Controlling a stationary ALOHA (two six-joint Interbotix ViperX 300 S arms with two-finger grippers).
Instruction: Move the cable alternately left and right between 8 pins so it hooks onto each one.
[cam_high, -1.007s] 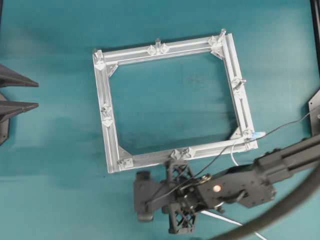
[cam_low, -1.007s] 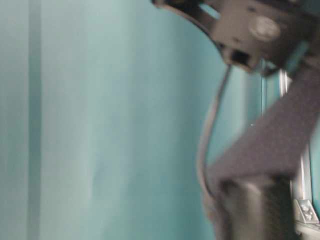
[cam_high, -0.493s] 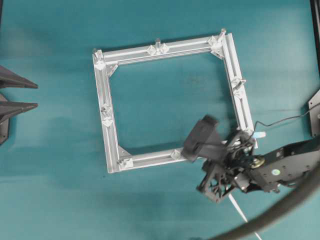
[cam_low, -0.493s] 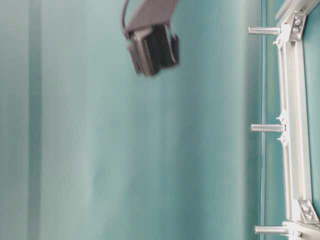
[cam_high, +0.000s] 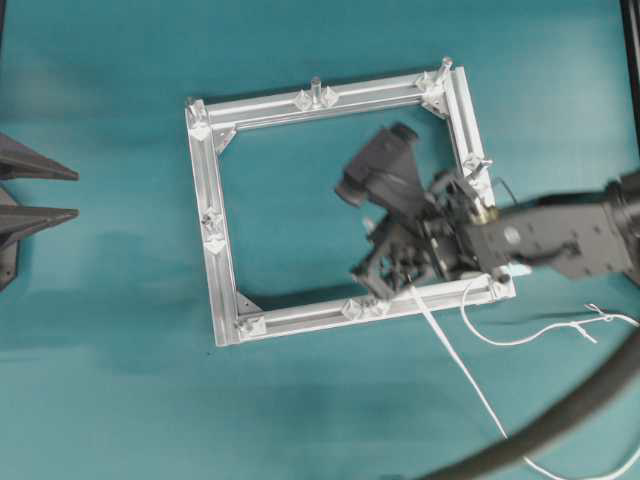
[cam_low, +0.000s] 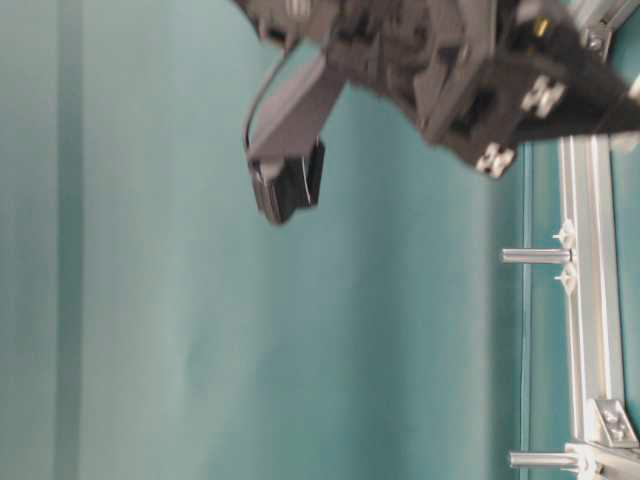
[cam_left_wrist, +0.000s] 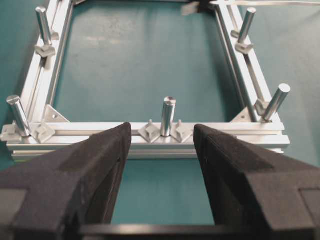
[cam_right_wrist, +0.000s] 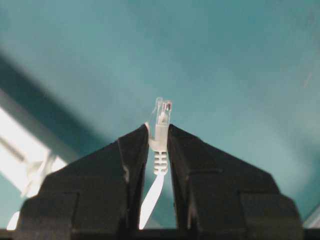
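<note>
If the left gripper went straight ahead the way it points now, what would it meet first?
Probably the pin standing at the middle of the frame's near rail, which sits right between the open left gripper's fingers in the wrist view. How far off it is cannot be judged.

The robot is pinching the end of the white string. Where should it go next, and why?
Probably across to a nearby pin on the frame, to hook the cable round it. The right gripper has its jaws shut on the cable's connector above the frame's opening, and the cable trails loose outside.
</note>
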